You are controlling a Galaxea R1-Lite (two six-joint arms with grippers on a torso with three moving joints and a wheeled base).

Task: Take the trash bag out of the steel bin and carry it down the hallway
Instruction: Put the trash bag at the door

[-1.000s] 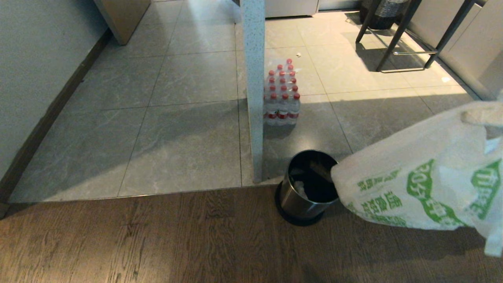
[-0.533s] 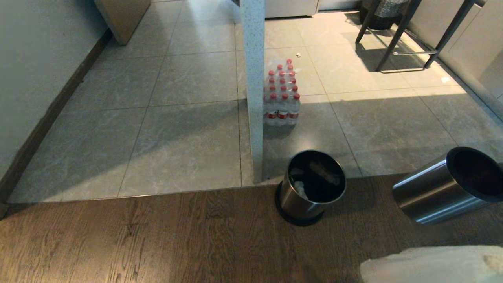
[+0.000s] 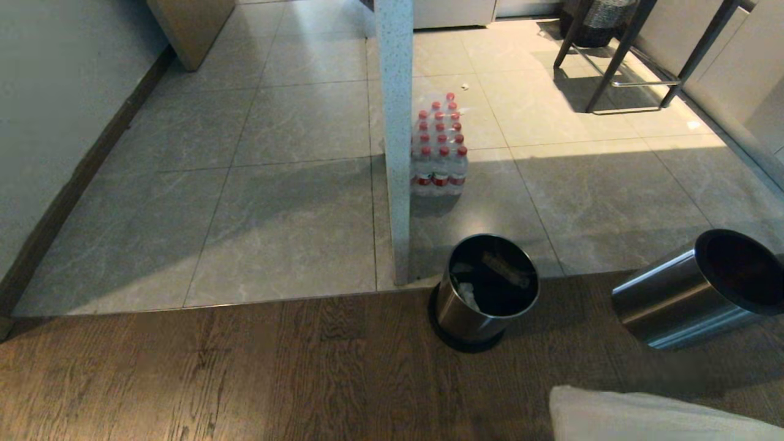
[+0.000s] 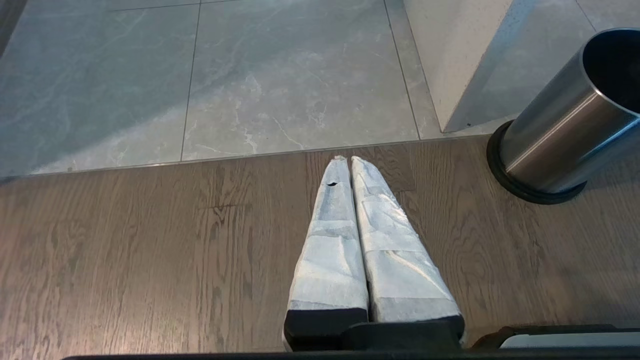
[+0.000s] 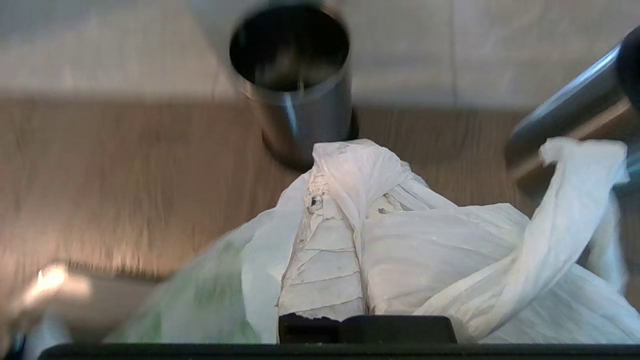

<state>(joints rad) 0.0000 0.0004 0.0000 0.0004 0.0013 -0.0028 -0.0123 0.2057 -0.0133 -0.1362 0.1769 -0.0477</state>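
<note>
Trash bag [image 5: 450,250]: showing only a white corner in the head view.
Right fingers [image 5: 325,260]: gripping the bag, half wrapped.
Left fingers [image 4: 372,240]: pressing together, empty.

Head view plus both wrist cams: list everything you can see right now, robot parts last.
trash bag: one, white with green print, clamped in the right gripper, low at the head view's bottom right
steel bin: one, shiny steel with black base, upright on the wood floor beside the pillar, scraps inside
larger steel bin: one, bare steel, right of the first
pack of water bottles: one, red caps, on grey tiles behind the pillar
pillar: one, white
stool legs: black, far right
left gripper: white-wrapped fingers shut, empty, above the wood floor
right gripper: shut on the bag
</note>
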